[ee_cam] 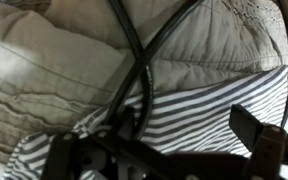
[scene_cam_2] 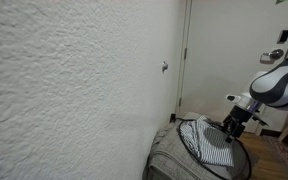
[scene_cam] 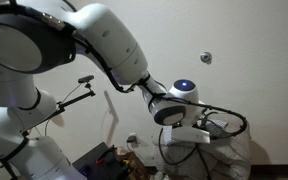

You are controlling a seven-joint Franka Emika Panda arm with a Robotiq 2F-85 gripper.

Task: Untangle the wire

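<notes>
The wire is a thin black cable. Two of its strands cross over a beige cushion and run down onto a grey-and-white striped cloth. A further strand curves along the right edge. In an exterior view the wire loops around the striped cloth on the grey cushion. My gripper hovers just over the cloth, open, with striped fabric and a strand of the wire showing between the fingers. It also shows in both exterior views.
A white textured wall fills one side, with a door behind the cushion. A thin black rod with a small camera sticks out near the arm. Clutter lies on the floor below.
</notes>
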